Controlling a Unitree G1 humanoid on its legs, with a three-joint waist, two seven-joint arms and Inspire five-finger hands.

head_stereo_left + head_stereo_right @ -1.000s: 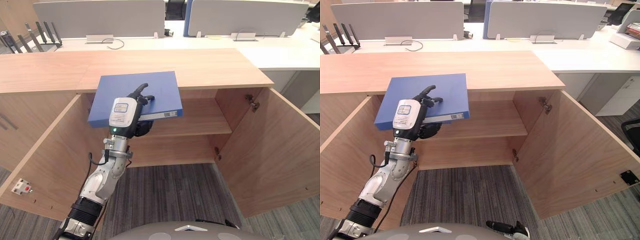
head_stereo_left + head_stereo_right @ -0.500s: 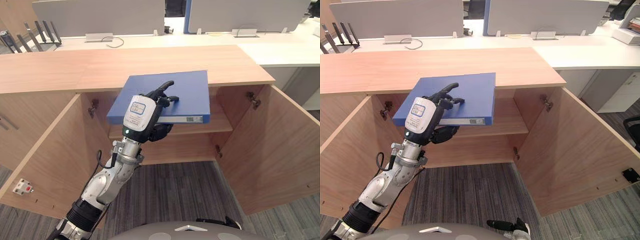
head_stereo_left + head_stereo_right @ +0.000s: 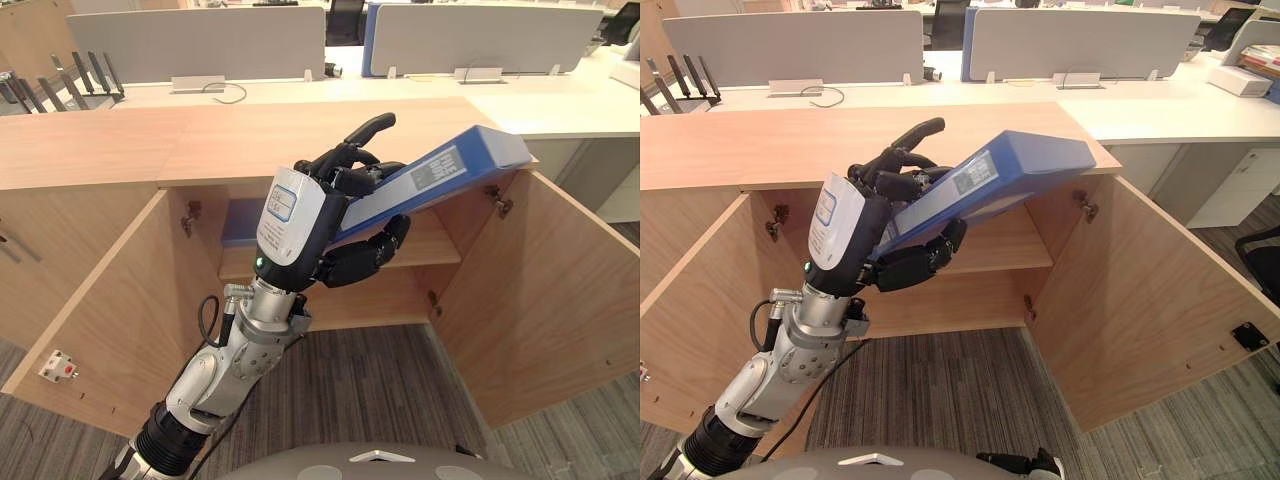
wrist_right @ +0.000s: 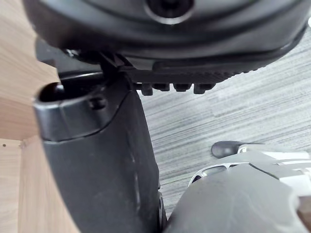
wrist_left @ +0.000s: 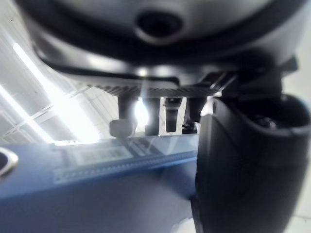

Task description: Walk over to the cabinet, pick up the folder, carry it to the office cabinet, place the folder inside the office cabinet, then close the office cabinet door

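Observation:
The blue folder [image 3: 440, 175] hangs tilted in front of the open office cabinet, its labelled spine turned upward and its far end raised to the level of the cabinet top [image 3: 200, 140]. My left hand [image 3: 330, 200] is shut on the folder's lower end, fingers curled over the spine and thumb pressed under it. In the left wrist view the folder [image 5: 97, 194] lies right against the thumb [image 5: 248, 165]. The cabinet's inner shelf [image 3: 435, 245] has another blue folder on its left, behind the hand. My right hand [image 4: 97, 145] hangs low beside a wooden panel, above the carpet, with relaxed fingers and nothing in it.
Both cabinet doors stand wide open, the left door [image 3: 100, 300] and the right door [image 3: 560, 290]. Striped grey carpet [image 3: 370, 380] lies in front. Behind the cabinet runs a white desk with grey partitions [image 3: 200, 40] and cables.
My left hand has risen and swung right with the folder. The folder went from lying flat to tilted, its far end up and its spine turned upward.

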